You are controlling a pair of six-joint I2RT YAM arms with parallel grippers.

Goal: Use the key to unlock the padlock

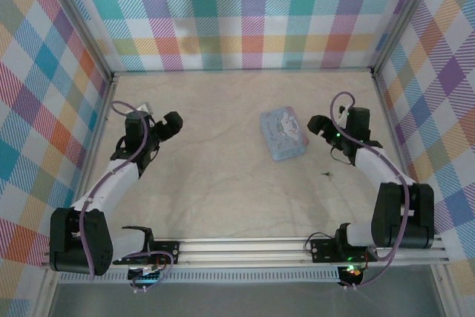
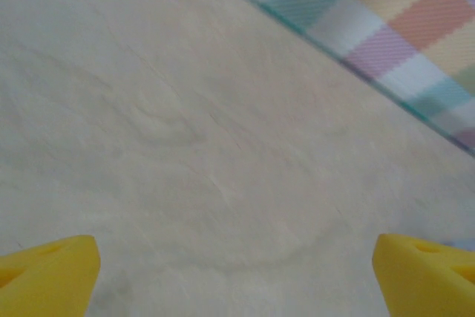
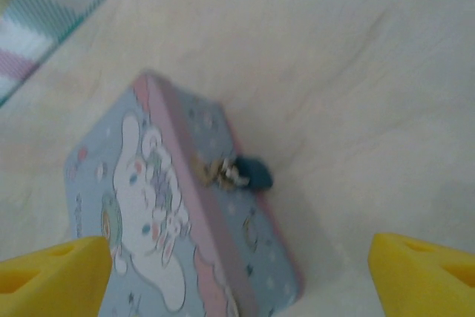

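Beige cloth table point(image 1: 223, 191), plaid walls. Left gripper point(image 2: 237, 276) and right gripper point(image 3: 237, 272) both spread wide. Padlock point(image 3: 251, 173) on blue tin's point(image 3: 148, 220) side, frame centre. Key point(image 1: 327, 174): tiny speck lower right of tin.

A small dark-blue padlock point(image 3: 251, 173) sits against the tin's point(image 3: 141, 206) side; the tiny key point(image 1: 327, 174) lies apart.

The left gripper point(image 2: 236, 280) holds its yellow fingertips point(image 2: 46, 269) wide apart over creased beige cloth point(image 2: 223, 146), checked wall point(image 2: 386, 20) beyond
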